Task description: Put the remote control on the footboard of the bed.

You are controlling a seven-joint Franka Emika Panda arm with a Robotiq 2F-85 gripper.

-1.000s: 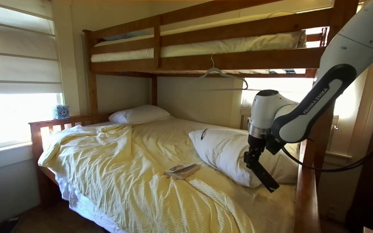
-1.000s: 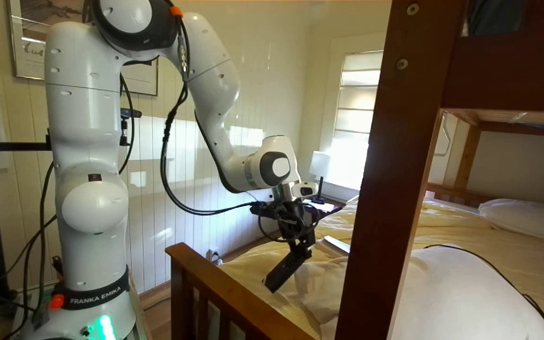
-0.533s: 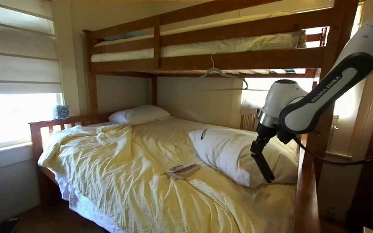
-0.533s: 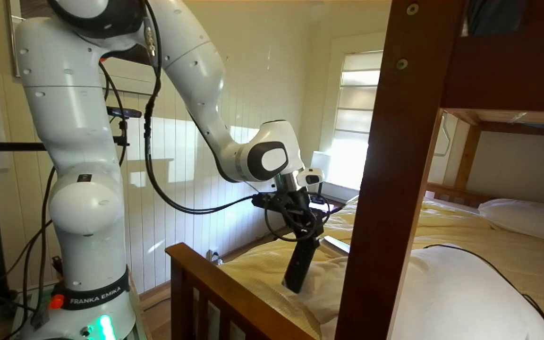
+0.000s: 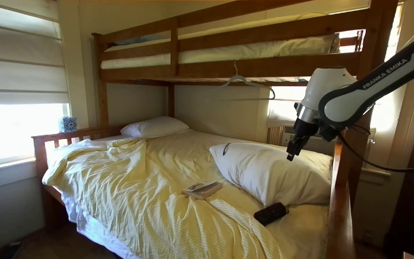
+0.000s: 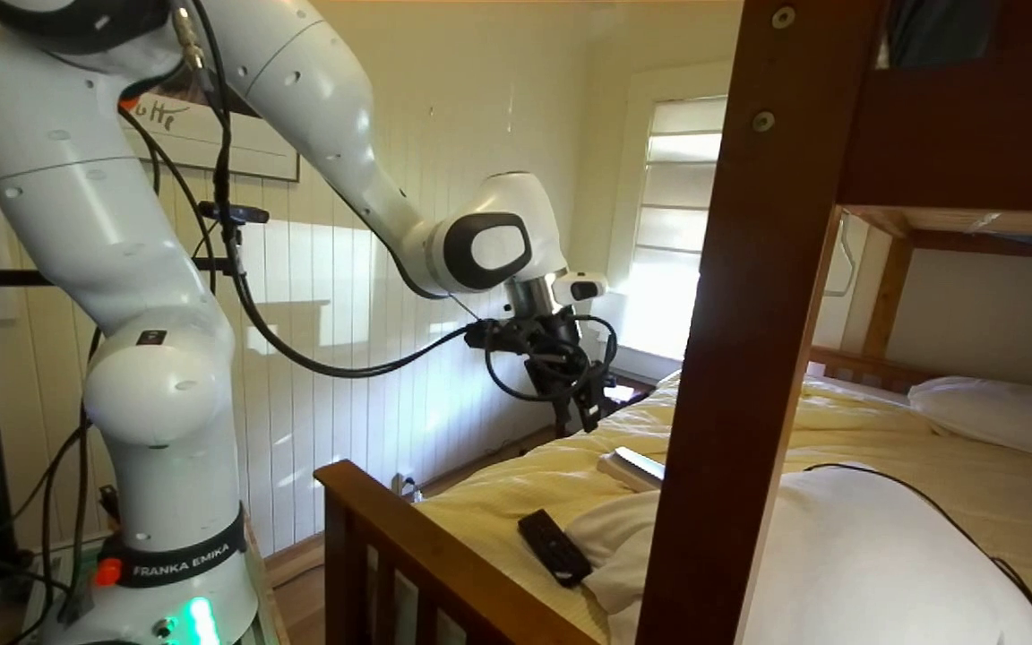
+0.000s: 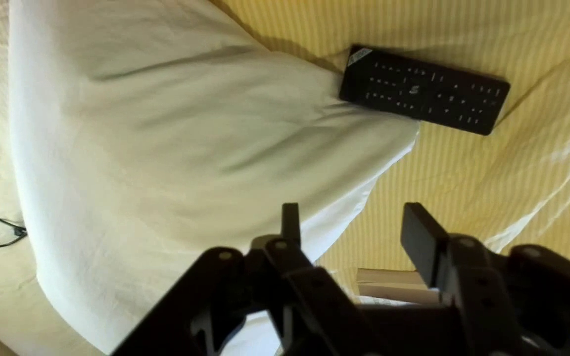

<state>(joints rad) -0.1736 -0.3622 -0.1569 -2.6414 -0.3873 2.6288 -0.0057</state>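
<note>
i have the gripper unclenched: in the wrist view its 2 fingers stand apart, and the white pillow, the yellow striped sheet and part of a book show through the gap. the remote control lies on that sheet at 1 o'clock from my gripper, face up with its keys showing, a pale label across its 10 o'clock corner and 1 long edge against the corner of the pillow. in both exterior views my gripper hangs above the bunk bed, well apart from the remote control.

in an exterior view i see the footboard at the remote control's 3 o'clock, near it across a strip of sheet, and the book at its 10 o'clock. a clothes hanger hangs at the bed's upper rail, at 11 o'clock from my gripper. farther back, a 2nd pillow rests near the headboard, and a blue-and-white patterned box stands at 9 o'clock from that pillow. in the wrist view a thin black cord shows at 9 o'clock, at the edge of the white pillow.
</note>
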